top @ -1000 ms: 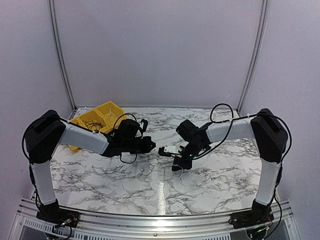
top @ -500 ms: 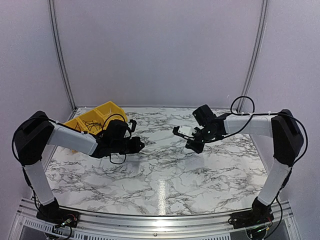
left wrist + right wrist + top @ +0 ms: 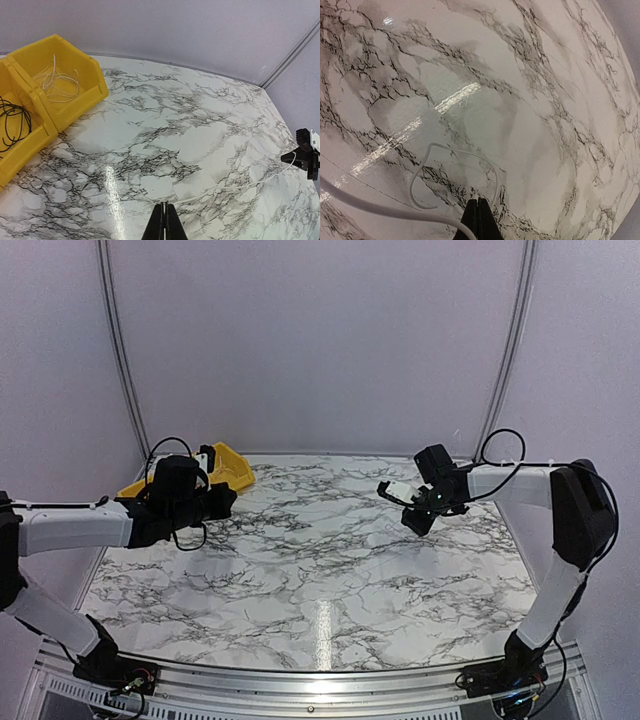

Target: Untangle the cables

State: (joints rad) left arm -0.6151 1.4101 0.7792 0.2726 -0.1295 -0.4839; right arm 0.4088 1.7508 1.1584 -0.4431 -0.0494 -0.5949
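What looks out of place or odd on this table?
Nothing looks spilled or damaged. The one odd sight: a thin white cable strung between the shut left gripper and the shut right gripper, spanning the marble table, with a slack loop near the right one.

1. A robotics lab test cell, by the look of it; plain pale walls (image 3: 320,340) close it in on three sides, with slim metal poles (image 3: 118,350) running up them;
2. two robot arms, the left arm (image 3: 75,525) and the right arm (image 3: 510,482), stand bolted to an aluminium rail (image 3: 300,680) at the near edge of a marble-patterned table (image 3: 320,570);
3. yellow plastic parts bins (image 3: 75,107), workbench style, sit at the table's far left corner.
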